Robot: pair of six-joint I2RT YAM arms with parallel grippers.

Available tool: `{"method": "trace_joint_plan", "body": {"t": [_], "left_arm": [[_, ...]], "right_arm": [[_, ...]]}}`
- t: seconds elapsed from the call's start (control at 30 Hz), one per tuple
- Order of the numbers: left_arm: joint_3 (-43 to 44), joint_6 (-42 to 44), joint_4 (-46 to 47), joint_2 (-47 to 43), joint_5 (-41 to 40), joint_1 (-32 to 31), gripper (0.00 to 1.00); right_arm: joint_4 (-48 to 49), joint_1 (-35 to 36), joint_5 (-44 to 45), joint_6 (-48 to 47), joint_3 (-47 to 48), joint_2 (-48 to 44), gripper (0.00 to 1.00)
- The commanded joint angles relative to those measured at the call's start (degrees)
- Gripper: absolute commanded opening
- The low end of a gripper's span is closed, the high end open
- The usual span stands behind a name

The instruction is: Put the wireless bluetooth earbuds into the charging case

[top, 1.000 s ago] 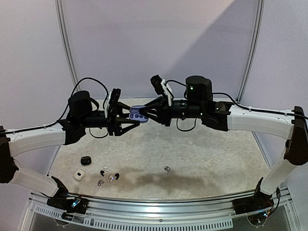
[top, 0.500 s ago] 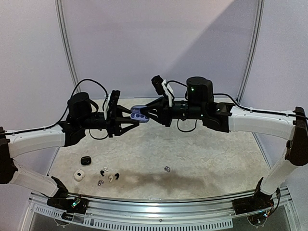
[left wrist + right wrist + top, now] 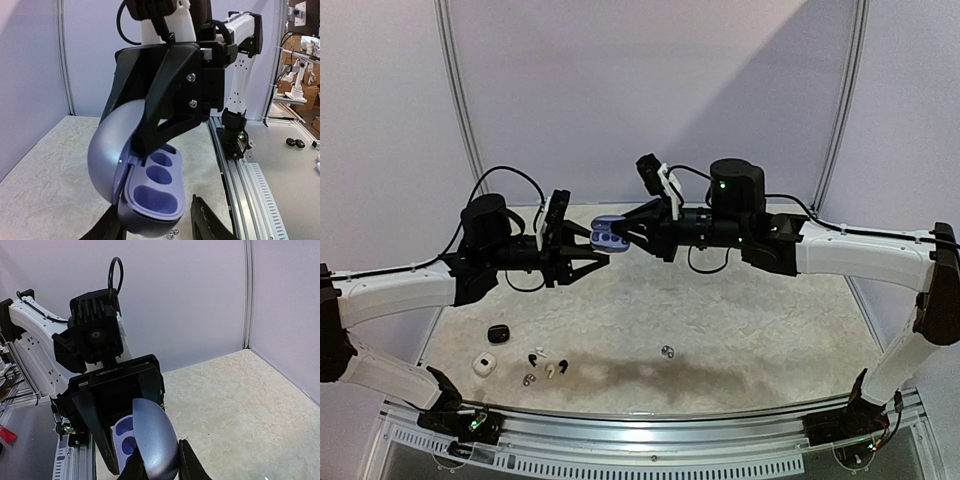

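- Now both arms meet high above the bench, with a lavender charging case between them, its lid swung open.
- Right tool is clamped on the domed lid.
- Left tool: fingers flank the case's lower half; cannot tell whether they press it.
- Earbuds lie clustered on the bench, front left; one stray bud sits apart, mid-bench.
- Black case and white case rest left of the cluster.

Open lavender charging case, its domed lid clamped in the right gripper, left gripper facing it, black fingers flanking the tray, contact unclear, marbled bench beyond, pale wall behind.
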Motion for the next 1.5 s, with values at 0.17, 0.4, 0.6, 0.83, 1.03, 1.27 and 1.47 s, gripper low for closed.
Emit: {"method": "trace_joint_plan", "body": {"t": [0.17, 0.4, 0.6, 0.83, 1.03, 1.27, 1.47], "left_arm": [[-0.7, 0.1, 1.4, -0.8, 0.2, -0.8, 0.44], [-0.8, 0.1, 3.4, -0.7, 0.2, -0.8, 0.52], [-0.6, -0.1, 3.9, -0.3, 0.5, -0.8, 0.40], [-0.2, -0.2, 3.6, -0.1, 0.6, -0.8, 0.03], [-0.3, 0.8, 3.5, -0.1, 0.2, -0.8, 0.00], [-0.4, 2.8, 4.3, 0.0, 0.8, -0.8, 0.00], [-0.9, 0.1, 4.1, 0.1, 0.2, -0.9, 0.00]], "right_arm": [[2.2, 0.1, 0.7, -0.7, -0.6, -1.5, 0.11], [1.6, 0.1, 0.7, -0.6, -0.4, -1.3, 0.11], [1.3, 0.2, 0.6, -0.6, -0.3, -0.8, 0.11], [1.6, 0.1, 0.3, -0.3, -0.2, -0.4, 0.11], [1.0, 0.2, 1.4, 1.1, -0.2, -0.6, 0.31], [-0.9, 0.1, 1.2, 2.8, 0.2, -1.3, 0.48], [-2.5, 0.0, 0.6, 3.2, 1.4, -2.9, 0.57]]}}
